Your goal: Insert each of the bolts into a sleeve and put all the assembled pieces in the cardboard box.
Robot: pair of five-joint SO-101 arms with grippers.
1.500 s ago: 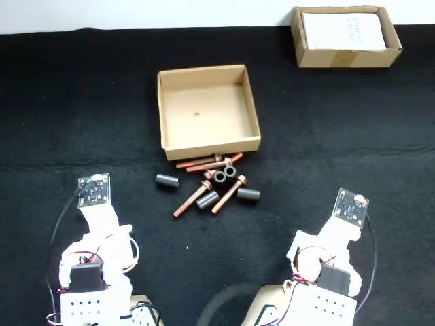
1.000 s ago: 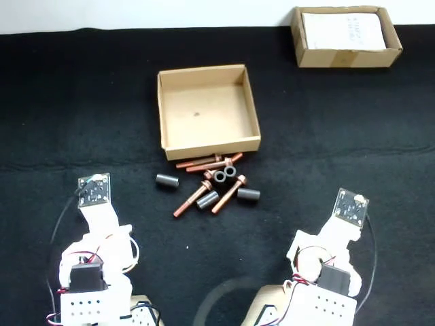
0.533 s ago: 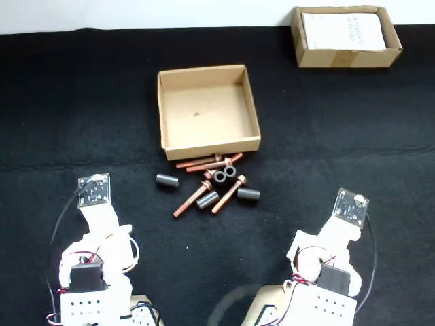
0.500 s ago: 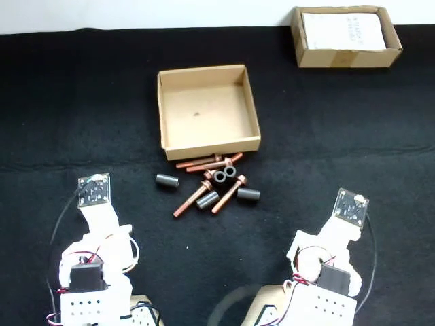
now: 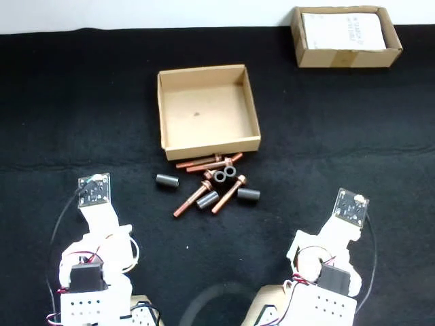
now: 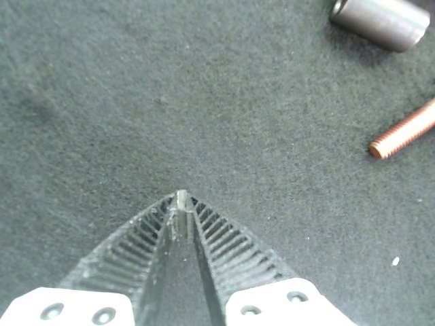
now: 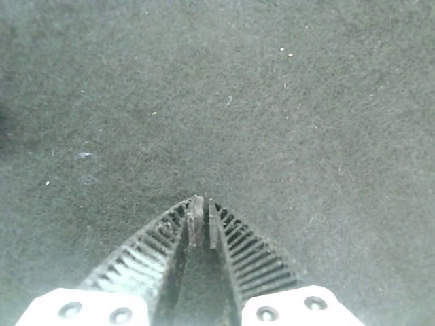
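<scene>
My left gripper (image 6: 182, 204) and right gripper (image 7: 202, 204) sit pinched together and empty, so I'd open the left wide and straddle the leftmost sleeve (image 5: 166, 180) squarely, clear of the bolt (image 5: 192, 199).

light: bright, even, diffuse from above | black cloth (image 5: 353, 136): matte, lit flat | sleeve (image 6: 380, 24) ahead of left gripper (image 6: 181, 198): pale sheen along its top, soft shadow on the gripper-facing side

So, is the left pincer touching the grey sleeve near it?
Apart. The left wrist view shows bare black cloth between the left pincer and the sleeve.
</scene>
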